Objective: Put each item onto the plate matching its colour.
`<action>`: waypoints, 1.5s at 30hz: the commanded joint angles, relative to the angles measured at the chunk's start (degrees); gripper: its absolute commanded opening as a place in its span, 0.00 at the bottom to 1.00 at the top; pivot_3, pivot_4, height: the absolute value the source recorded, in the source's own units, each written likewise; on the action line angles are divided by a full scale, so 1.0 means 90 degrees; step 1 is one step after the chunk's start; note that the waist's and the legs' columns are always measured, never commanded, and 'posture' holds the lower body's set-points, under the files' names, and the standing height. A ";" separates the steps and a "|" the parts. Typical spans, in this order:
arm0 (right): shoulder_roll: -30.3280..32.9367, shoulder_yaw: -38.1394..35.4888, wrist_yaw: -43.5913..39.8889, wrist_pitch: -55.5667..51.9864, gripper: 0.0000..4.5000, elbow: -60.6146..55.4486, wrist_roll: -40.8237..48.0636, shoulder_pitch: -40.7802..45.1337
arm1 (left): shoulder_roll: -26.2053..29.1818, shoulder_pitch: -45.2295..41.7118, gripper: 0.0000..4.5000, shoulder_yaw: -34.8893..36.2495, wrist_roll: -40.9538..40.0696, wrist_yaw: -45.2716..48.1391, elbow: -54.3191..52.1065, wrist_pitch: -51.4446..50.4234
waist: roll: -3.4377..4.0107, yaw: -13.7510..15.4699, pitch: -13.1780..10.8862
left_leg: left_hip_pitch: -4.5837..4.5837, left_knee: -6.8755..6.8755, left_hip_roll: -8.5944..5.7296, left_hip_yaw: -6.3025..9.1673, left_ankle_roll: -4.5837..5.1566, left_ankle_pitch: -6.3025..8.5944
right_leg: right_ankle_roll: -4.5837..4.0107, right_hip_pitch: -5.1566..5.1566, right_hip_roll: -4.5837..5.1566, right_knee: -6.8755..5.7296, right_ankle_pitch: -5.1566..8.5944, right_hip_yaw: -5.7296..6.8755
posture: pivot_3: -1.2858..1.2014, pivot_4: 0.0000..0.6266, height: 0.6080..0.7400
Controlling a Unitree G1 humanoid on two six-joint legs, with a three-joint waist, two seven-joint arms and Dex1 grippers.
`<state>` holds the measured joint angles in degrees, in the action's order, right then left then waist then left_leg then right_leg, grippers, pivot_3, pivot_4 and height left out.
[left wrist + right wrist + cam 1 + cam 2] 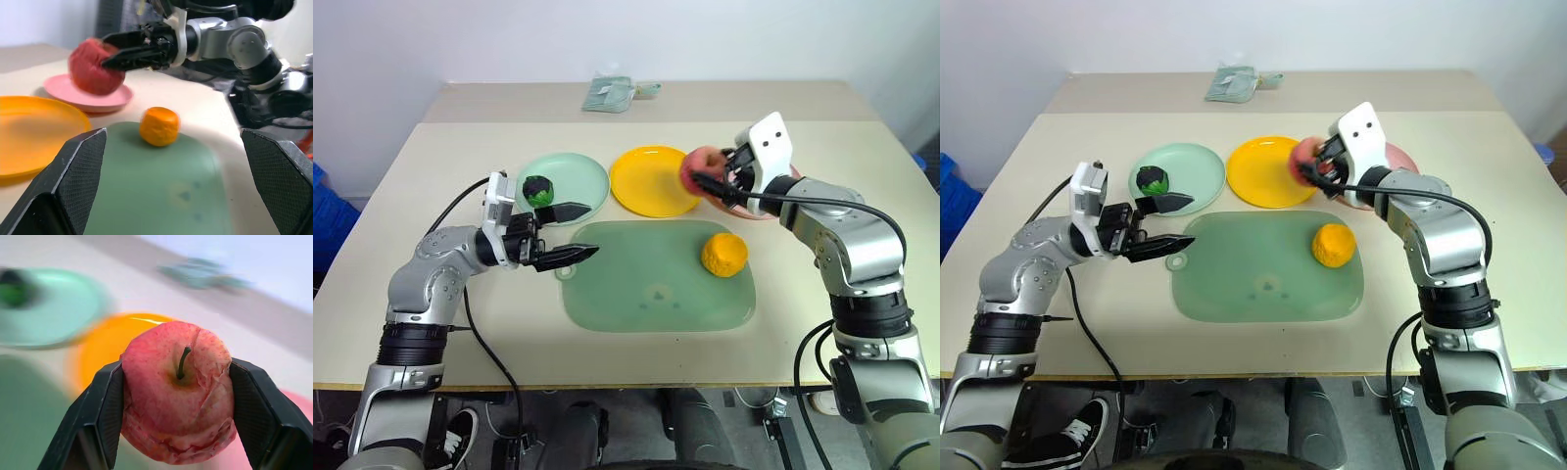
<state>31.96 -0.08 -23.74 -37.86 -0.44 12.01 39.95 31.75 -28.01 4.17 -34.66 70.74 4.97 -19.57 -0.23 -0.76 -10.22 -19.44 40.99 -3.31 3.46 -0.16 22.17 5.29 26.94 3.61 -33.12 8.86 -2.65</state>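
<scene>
Carrying the pink-red apple (177,391) in the R gripper (717,179), jaws clamped on both its sides, stem pointing at the wrist cam. Apple is hanging just above the near edge of the pink plate (88,100), between that plate and the yellow plate (654,179); not yet resting on anything, as far as I can tell.

L gripper (570,233) is hovering w/ fingers spread wide and holding nothing, tips over the rim of the mint green plate (578,168) and the corner of the green mat (656,284). Dark green lump (539,189) is already sitting on the mint plate. Orange-yellow fruit (724,254) is waiting on the mat, near its right side, apart from all plates.

Step in hand, judging by layout: getting the apple down on pink. To do it well: shifting the apple over the plate's centre, not the lip, since a round toy set on a sloped rim is likely rolling off toward yellow. Lowering until it's touching before parting the jaws; dropping from height risks a bounce. Backing out straight so the fingers aren't nudging it.
</scene>
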 commanded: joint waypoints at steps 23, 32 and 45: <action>0.1002 -0.0284 -0.2277 -0.0675 0.99 -0.1736 0.1421 -0.1115 | 0.0144 -0.0019 1.00 0.0273 -0.0234 0.0105 -0.0232 0.0085 | 0.0002 0.0004 -0.0001 | -0.0014 -0.0003 0.0003 0.0006 0.0009 0.0005 | -0.0001 0.0011 -0.0004 0.0001 0.0001 0.0002 | 0.52 0.24 1.00; 0.2027 0.0238 -0.2431 -0.1105 0.99 -0.1668 0.0882 -0.1780 | 0.0317 0.0041 1.00 0.0094 -0.0048 0.0374 -0.0169 -0.0083 | 0.0001 0.0000 -0.0001 | 0.0015 0.0008 0.0008 0.0000 0.0046 0.0025 | 0.0001 -0.0013 -0.0008 0.0002 0.0001 0.0000 | 0.52 0.24 1.00; 0.1175 0.0013 -0.2118 -0.1116 0.65 -0.1473 0.1161 -0.1345 | 0.0228 -0.0030 1.00 0.0301 -0.0035 -0.0016 -0.0114 -0.0020 | 0.0001 -0.0011 -0.0001 | 0.0010 0.0007 0.0006 0.0000 0.0013 0.0007 | 0.0001 -0.0007 -0.0005 0.0002 0.0001 -0.0001 | 0.52 0.24 1.00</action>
<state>43.31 2.69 -43.75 -49.96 -12.76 21.58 25.43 34.02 -27.25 5.18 -34.76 71.92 4.42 -20.68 -0.22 -0.85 -10.22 -19.35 41.05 -3.25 3.46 -0.04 22.24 5.30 26.88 3.56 -33.10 8.87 -2.67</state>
